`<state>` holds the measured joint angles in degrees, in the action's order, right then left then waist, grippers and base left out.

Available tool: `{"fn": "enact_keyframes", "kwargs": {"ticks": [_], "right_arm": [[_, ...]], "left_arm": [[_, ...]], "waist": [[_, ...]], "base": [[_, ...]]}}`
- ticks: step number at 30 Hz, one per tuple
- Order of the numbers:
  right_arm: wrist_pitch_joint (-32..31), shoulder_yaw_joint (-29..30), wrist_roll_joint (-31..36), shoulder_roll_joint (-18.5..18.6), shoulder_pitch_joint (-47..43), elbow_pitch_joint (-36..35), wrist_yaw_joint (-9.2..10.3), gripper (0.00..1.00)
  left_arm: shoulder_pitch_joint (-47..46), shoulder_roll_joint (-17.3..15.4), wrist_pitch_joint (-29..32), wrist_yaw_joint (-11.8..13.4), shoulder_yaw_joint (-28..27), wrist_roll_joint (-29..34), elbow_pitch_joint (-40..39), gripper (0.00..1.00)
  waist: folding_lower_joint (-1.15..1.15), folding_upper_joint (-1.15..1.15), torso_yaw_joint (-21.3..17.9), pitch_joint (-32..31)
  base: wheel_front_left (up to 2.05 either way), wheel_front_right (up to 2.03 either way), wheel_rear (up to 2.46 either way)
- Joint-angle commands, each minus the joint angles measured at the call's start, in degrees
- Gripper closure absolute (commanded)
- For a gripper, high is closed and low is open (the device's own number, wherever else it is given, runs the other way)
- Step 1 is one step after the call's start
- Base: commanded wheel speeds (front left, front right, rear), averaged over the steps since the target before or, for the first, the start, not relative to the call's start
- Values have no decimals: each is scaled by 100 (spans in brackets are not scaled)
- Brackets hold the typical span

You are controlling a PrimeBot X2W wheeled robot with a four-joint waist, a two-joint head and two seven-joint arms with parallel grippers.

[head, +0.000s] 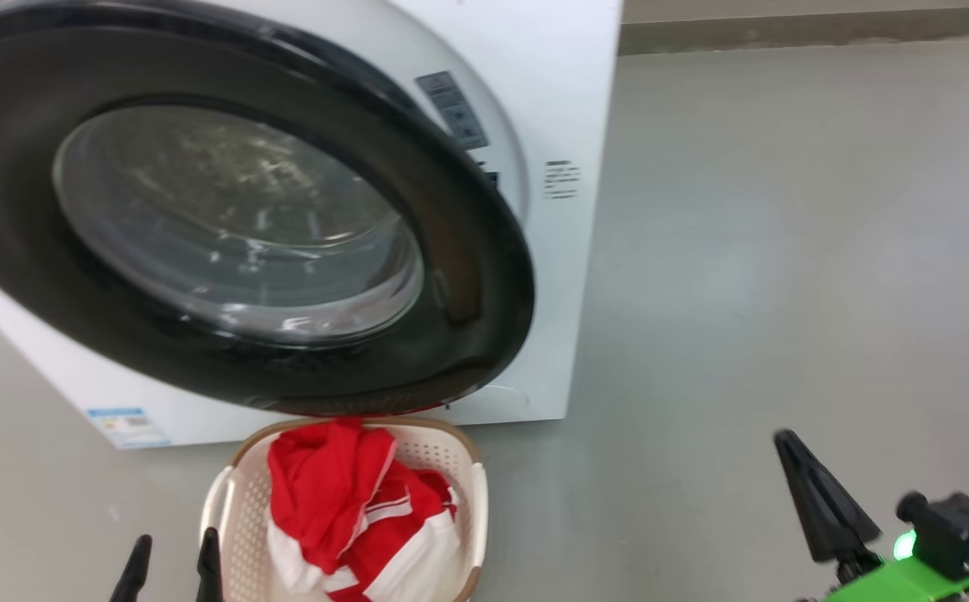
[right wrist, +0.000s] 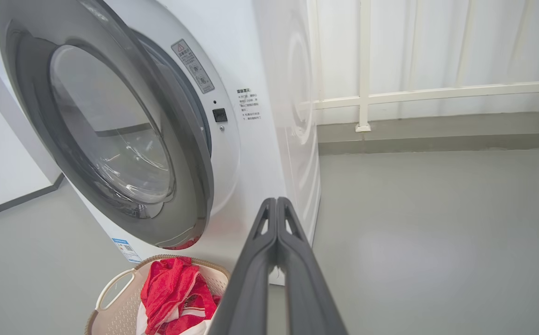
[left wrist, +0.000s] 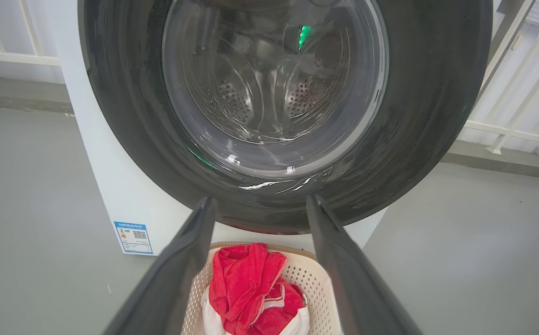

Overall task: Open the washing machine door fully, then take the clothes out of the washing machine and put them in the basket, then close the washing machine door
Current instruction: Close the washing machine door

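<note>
The glossy black-rimmed washing machine door (head: 451, 276), with its clear glass bowl window, stands ajar on the white front-loading washing machine (head: 551, 100), beyond the tips of the spread fingers of the left gripper (left wrist: 260, 207). Below it, seen between those fingers, the cream perforated basket (head: 237, 510) sits upright on the floor, heaped with red-and-white clothes (head: 334, 493). Both lie left of the pressed-together fingers of the right gripper (right wrist: 277, 201).
</note>
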<state>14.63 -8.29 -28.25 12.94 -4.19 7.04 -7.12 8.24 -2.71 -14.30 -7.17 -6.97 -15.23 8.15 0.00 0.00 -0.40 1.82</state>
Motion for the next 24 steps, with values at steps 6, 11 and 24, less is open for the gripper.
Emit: {"fn": "enact_keyframes", "kwargs": {"ticks": [6,11,24], "right_arm": [[37,-388,-69,61,707,-127,-36,100],[37,-687,-103,32,1083,-62,-36,100],[37,-1118,-245,89,2288,352,-36,100]], "left_arm": [[-307,-17,-70,-24,67,-86,-191,0],[-491,-17,-70,28,312,-170,-220,0],[-1033,-17,-70,160,849,-416,-291,0]], "waist": [[0,0,548,180],[0,0,888,356],[0,0,1418,1039]], "base": [[0,0,0],[0,0,0],[0,0,0]]}}
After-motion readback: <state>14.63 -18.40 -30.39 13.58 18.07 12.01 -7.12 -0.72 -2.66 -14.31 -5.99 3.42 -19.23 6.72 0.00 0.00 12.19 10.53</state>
